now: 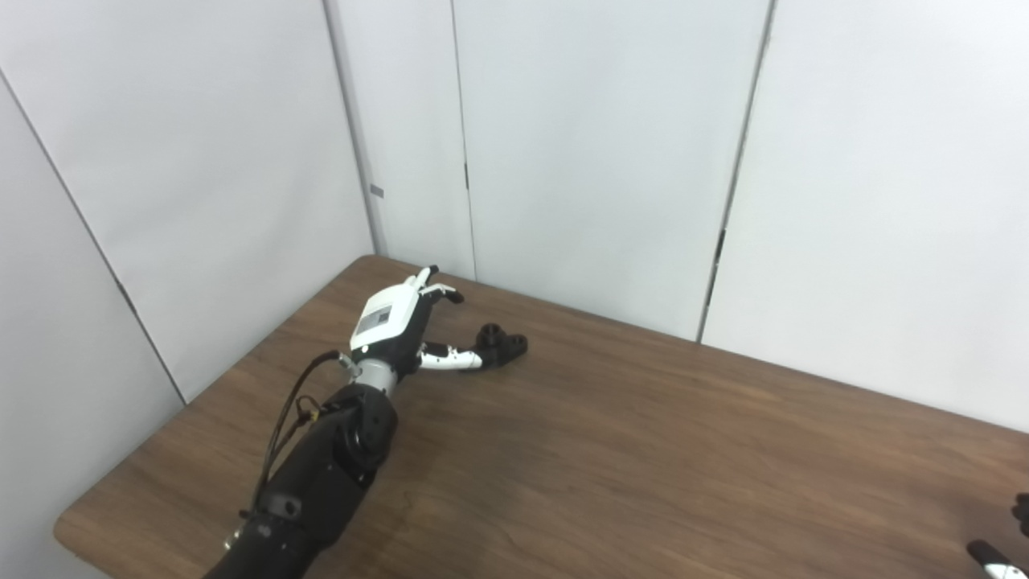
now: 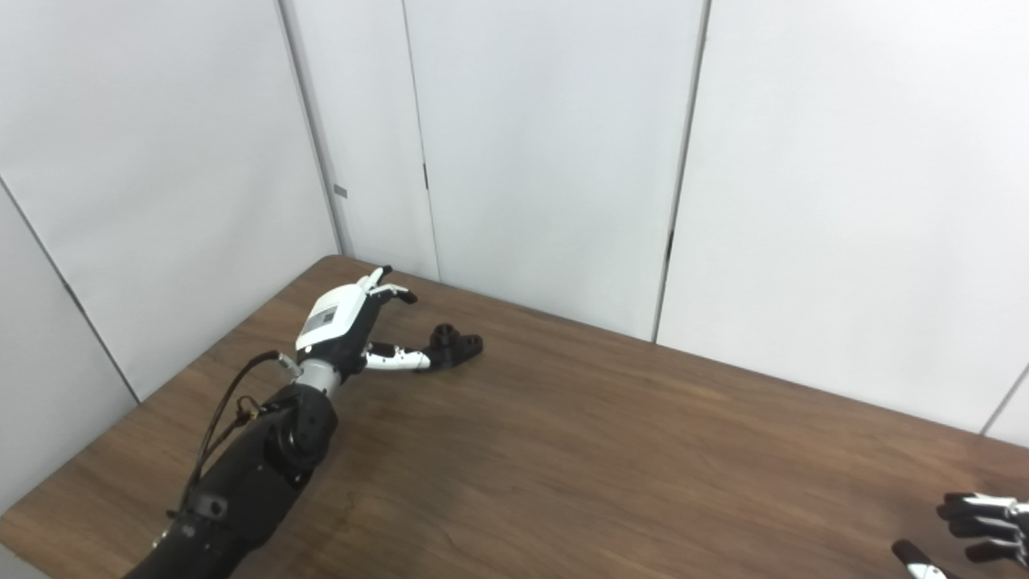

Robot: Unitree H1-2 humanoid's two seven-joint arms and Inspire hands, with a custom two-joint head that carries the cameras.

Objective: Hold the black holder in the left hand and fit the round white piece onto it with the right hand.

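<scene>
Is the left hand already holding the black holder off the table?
No, the holder lies on the table, and the open left hand only reaches its thumb up to it.

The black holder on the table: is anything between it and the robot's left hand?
Nothing visible. The left hand is open right beside the black holder, its thumb reaching it, with only bare table around.

right hand (image 2: 977, 523): cut off at the frame's corner, only fingertips show
black holder (image 1: 502, 344): small, shape unclear
tabletop (image 1: 643, 450): near edge out of frame
</scene>
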